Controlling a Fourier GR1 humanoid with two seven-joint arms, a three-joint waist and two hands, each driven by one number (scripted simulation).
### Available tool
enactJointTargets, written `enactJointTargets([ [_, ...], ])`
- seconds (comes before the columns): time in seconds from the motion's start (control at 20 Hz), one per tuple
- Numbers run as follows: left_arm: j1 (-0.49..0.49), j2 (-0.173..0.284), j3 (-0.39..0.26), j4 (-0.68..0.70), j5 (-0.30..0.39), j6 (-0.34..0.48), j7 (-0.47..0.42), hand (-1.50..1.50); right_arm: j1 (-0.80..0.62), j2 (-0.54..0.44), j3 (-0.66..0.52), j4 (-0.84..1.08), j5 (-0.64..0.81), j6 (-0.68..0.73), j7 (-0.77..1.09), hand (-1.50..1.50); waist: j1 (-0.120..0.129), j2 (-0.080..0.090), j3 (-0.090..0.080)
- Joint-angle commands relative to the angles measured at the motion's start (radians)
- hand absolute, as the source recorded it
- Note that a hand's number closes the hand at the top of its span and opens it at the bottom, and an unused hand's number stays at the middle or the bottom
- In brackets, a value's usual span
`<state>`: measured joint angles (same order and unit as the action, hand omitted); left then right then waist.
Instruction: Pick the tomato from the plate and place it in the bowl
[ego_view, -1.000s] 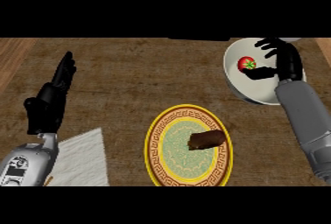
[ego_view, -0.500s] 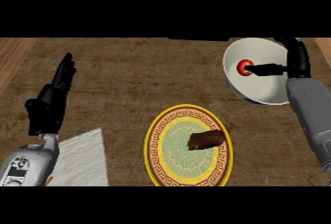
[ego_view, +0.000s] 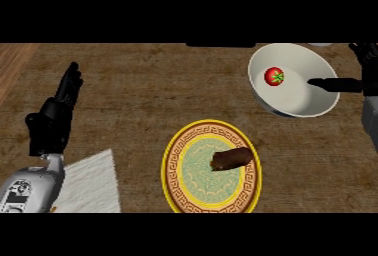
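The tomato (ego_view: 275, 76) is sitting in the white bowl (ego_view: 295, 102). The right robot hand (ego_view: 341, 85), partly cut off at the edge, is extending straight fingers, holding nothing. The left robot hand (ego_view: 57, 114) is resting open.

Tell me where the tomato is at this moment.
The tomato lies inside the white bowl, at the upper right of the head view. The right hand reaches over the bowl just right of it, apart from it.

Brown food chunk (ego_view: 232, 158); white cloth (ego_view: 87, 182) on counter (ego_view: 148, 100).
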<state>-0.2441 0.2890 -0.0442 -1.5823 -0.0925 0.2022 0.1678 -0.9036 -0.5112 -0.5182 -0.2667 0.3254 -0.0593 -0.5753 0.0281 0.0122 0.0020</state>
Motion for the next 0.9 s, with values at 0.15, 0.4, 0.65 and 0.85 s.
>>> enactJointTargets([
  [0.15, 0.029, 0.007, 0.027, -0.036, 0.003, -0.014, 0.028, 0.0, 0.152, -0.085, -0.042, -0.027, -0.093, 0.271, -0.132, -1.5, -0.026, -0.012, -0.001],
  [0.4, -0.027, 0.015, 0.063, 0.002, 0.004, -0.028, 0.033, 0.0, 0.246, -0.131, -0.014, -0.028, -0.091, 0.395, -0.225, -1.5, -0.024, -0.008, -0.001],
  [0.65, 0.022, -0.011, 0.062, 0.003, -0.023, -0.037, -0.011, 0.0, 0.334, -0.099, 0.009, -0.122, -0.127, 0.394, -0.242, -1.5, -0.027, -0.011, -0.002],
  [0.85, 0.014, 0.022, 0.104, -0.059, -0.008, -0.077, 0.054, 0.0, 0.38, -0.098, 0.021, -0.248, -0.179, 0.445, -0.158, -1.5, -0.033, -0.015, -0.003],
])
